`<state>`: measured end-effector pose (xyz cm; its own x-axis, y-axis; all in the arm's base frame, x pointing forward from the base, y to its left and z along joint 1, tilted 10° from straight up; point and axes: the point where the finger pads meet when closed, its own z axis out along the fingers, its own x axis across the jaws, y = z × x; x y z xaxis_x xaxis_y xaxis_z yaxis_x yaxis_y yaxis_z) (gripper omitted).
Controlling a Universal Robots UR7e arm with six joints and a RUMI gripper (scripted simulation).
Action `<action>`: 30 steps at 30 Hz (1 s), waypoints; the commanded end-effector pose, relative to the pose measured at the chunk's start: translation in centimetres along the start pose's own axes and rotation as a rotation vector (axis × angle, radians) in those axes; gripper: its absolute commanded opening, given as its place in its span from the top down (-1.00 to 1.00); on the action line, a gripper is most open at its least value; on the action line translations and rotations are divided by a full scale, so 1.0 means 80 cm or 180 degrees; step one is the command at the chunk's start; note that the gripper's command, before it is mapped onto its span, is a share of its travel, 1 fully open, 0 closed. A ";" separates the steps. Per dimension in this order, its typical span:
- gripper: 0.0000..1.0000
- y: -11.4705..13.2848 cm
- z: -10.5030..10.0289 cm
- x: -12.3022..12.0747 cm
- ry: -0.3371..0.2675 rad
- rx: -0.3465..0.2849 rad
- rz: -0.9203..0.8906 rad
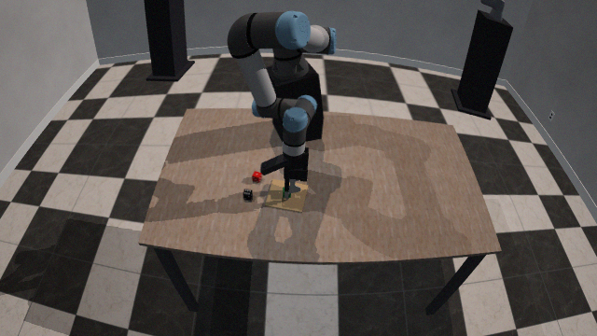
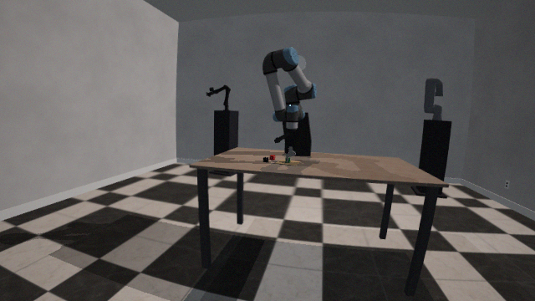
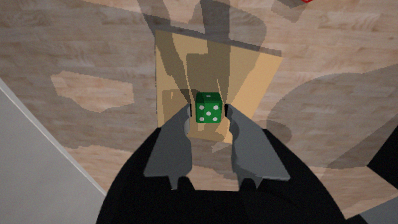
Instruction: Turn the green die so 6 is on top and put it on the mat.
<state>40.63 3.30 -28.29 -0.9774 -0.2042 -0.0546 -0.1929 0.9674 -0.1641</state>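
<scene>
The green die (image 3: 208,107) sits on the tan mat (image 3: 215,90), well inside its edges. The face toward the wrist camera shows five white pips. My gripper (image 3: 207,104) points straight down over it, with one finger on each side of the die. A narrow gap shows between each fingertip and the die, so the fingers are open around it. In the top view the gripper (image 1: 286,190) stands low on the mat (image 1: 284,199), and the die is mostly hidden by the fingers. In the exterior view the die (image 2: 287,160) is a small green spot.
A red die (image 1: 256,175) lies on the table left of the mat, behind a black die (image 1: 247,194) near the mat's left edge. Both show small in the exterior view, red (image 2: 272,157) and black (image 2: 265,159). The arm's base stands at the table's far edge.
</scene>
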 end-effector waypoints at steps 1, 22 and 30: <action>0.44 0.000 -0.001 -0.001 -0.0003 0.0001 0.0000; 0.44 0.000 -0.069 0.000 -0.0003 0.0001 0.0000; 0.44 0.000 -0.099 0.000 -0.0003 0.0001 0.0000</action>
<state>40.02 4.37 -21.33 -0.9772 -0.2045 -0.0563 -0.1930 0.9673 -0.1645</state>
